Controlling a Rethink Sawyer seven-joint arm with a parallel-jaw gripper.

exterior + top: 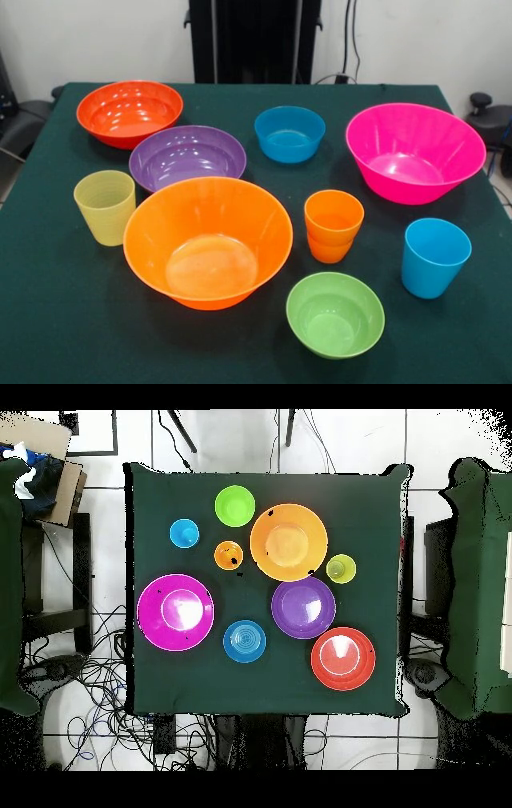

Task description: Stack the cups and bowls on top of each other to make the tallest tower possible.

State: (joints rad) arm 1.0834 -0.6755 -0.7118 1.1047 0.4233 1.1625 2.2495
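Nothing stacked yet, unless the orange cup [334, 224] already counts as two: a seam partway down its wall hints at one cup nested in another, and the yellow cup stands separate. No hand in either view, so impossible to tell how far open or whether holding anything; only the dark pedestal [254, 40] behind the worktop's [48, 320] far edge in the front view. Everything else loose, upright, mouths up, apart from its neighbours or nearly so. Toward the pedestal edge: red-orange bowl [130, 112], blue bowl [290, 133], hot pink bowl [414, 150], with the purple bowl [187, 157] just in from the red-orange one. Mid-worktop: large orange bowl [208, 242], its rim overlapping the purple bowl's in the front view, and no gap seems to show from overhead. Toward the edge opposite the pedestal: lime green bowl [335, 313] and sky blue cup [434, 257]; ribbed pale cup [105, 206] beside the large orange bowl. Deciding relation, as a judgement: whole spread lying straight out from the base, red-orange, blue and pink bowls nearest, cups and lime bowl the longest reach. Round vessels, so no long axis to line up with; vertical approach onto a rim likely enough.
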